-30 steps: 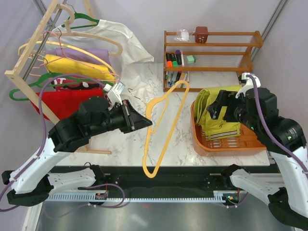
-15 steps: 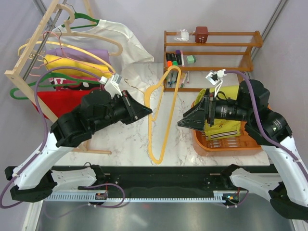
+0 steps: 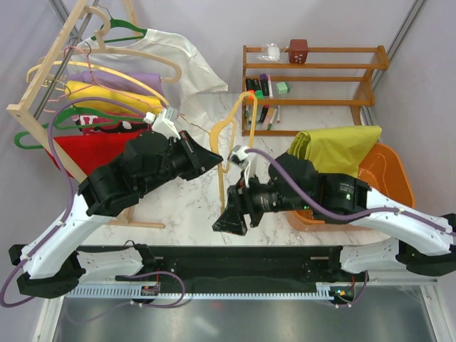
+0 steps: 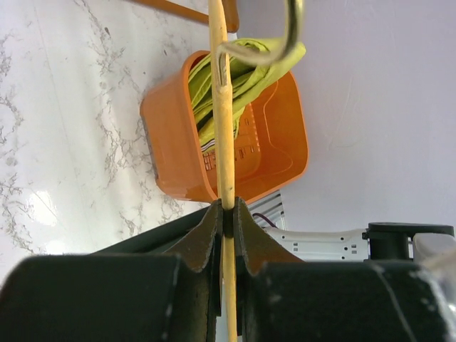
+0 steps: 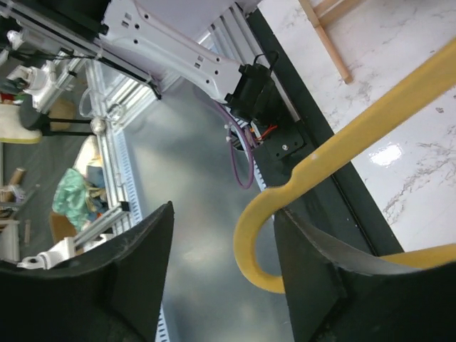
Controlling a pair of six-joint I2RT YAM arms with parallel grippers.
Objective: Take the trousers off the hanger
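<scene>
The pale yellow-orange hanger point(image 3: 221, 187) hangs edge-on over the marble table, bare of cloth. My left gripper point(image 3: 217, 155) is shut on its thin bar, which shows clamped between the jaws in the left wrist view point(image 4: 226, 214), with the silver hook point(image 4: 292, 28) above. My right gripper point(image 3: 226, 219) is open at the hanger's lower end; the curved corner point(image 5: 256, 235) lies between the jaws, close to the right finger. The lime-yellow trousers point(image 3: 335, 149) lie folded in the orange basket point(image 3: 390, 178), also in the left wrist view point(image 4: 242, 71).
A wooden clothes rack point(image 3: 50, 71) at the left carries green hangers, a golden-yellow garment point(image 3: 107, 96), a red garment point(image 3: 85, 153) and a white shirt point(image 3: 178, 57). A wooden shelf point(image 3: 313, 78) with markers stands at the back. The right arm stretches across the table's front.
My right arm swung left from the basket to the hanger's lower end, leaving the trousers in the basket. My left gripper turned the hanger edge-on.
</scene>
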